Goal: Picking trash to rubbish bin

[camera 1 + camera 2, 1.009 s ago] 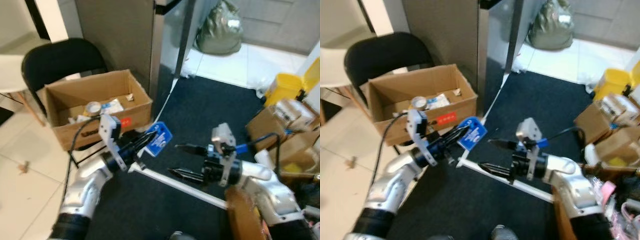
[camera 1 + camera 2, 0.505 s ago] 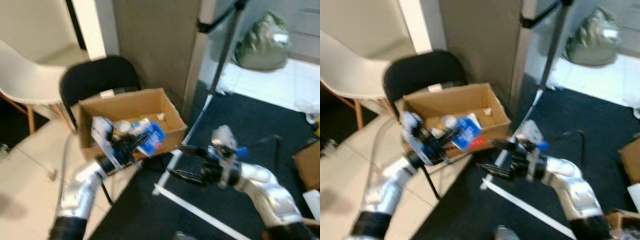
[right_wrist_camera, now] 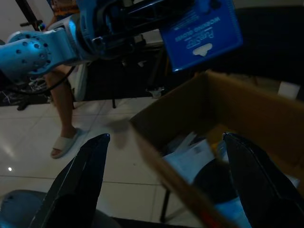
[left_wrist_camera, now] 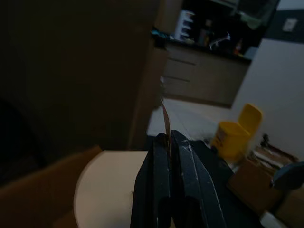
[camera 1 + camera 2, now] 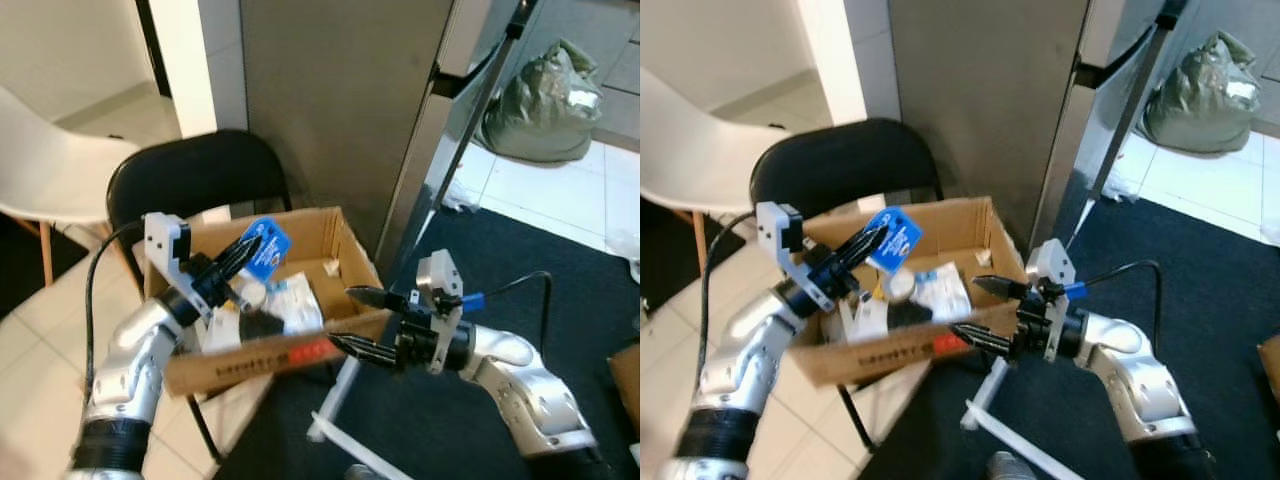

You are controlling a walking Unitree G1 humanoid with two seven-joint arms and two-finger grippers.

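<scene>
Over the open cardboard box point(image 5: 330, 235) my left gripper point(image 5: 238, 258) is pinched tight on a blue packet point(image 5: 263, 247), the packet's thin edge caught between the fingers point(image 4: 161, 175) and hanging above the box's interior. The box sits on a black chair point(image 5: 190, 180) and already holds paper and other trash point(image 5: 935, 292). My right gripper point(image 5: 985, 312) waits at the box's near corner with its fingers spread wide and nothing in them. To do this well, I judge I should lower the packet further inside the walls, clear of the rim, and only then part the fingers, so it drops among the litter rather than sliding off the edge.
</scene>
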